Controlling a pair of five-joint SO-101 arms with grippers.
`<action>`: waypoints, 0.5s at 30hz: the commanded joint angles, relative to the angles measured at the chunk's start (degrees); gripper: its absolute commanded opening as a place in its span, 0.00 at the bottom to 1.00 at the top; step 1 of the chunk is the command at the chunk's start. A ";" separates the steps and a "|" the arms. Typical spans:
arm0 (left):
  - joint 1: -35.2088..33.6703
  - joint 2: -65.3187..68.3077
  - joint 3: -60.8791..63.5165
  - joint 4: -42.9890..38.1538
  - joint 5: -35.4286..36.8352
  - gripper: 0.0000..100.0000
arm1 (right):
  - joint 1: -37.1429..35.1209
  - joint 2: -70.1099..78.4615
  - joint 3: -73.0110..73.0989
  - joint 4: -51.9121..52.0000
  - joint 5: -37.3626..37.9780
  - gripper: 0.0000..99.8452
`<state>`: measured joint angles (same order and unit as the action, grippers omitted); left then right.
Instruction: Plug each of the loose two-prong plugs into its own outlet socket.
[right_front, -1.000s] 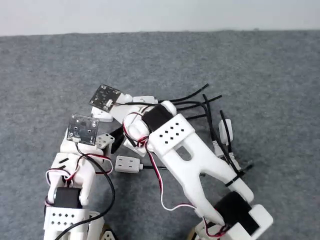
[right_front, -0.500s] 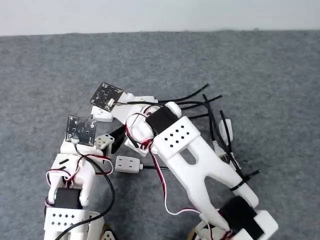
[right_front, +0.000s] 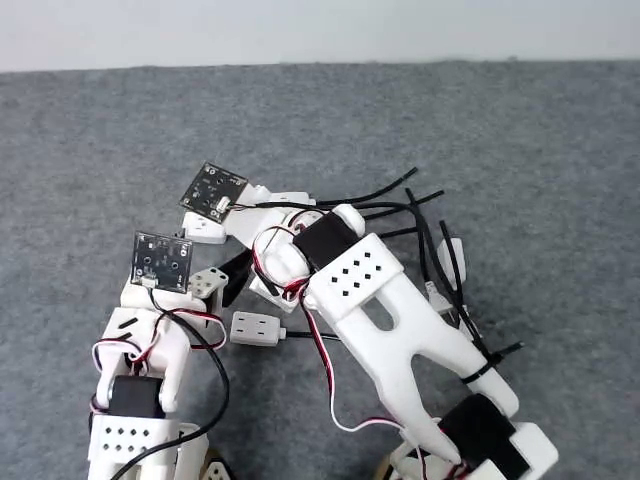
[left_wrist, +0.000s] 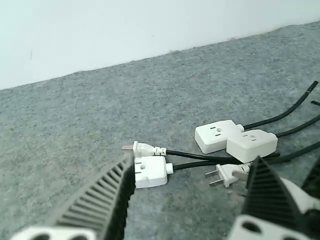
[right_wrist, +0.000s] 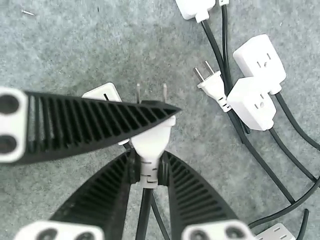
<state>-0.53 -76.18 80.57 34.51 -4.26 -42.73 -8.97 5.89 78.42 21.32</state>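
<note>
My right gripper is shut on a white two-prong plug by its body. The prongs point past a white outlet socket that is partly hidden behind one finger and lies a short gap away. A loose plug lies beside two more sockets. My left gripper is open and low over the carpet. Ahead of it lie a socket, a plug and another loose plug. In the high view the right arm covers its own gripper, with the left gripper close beside it.
Black cables fan out over the grey carpet to the right of the arms. One socket lies between the two arms. A pale wall borders the far side. Open carpet lies at the far right.
The right arm has shifted slightly toward the near right while still holding the plug. The left arm has barely moved.
</note>
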 joint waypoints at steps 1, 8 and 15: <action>1.14 0.79 0.66 -1.32 -2.73 0.35 | -0.48 -3.74 -0.88 0.57 -0.62 0.01; 6.68 0.70 2.95 -1.76 -7.91 0.35 | -0.40 -5.05 -0.97 1.01 -0.62 0.01; 6.68 0.70 3.03 -1.67 -8.18 0.35 | -0.40 -7.96 0.35 1.10 -0.62 0.01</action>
<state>5.19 -75.65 84.00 33.45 -11.91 -42.46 -13.80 6.15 79.47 21.32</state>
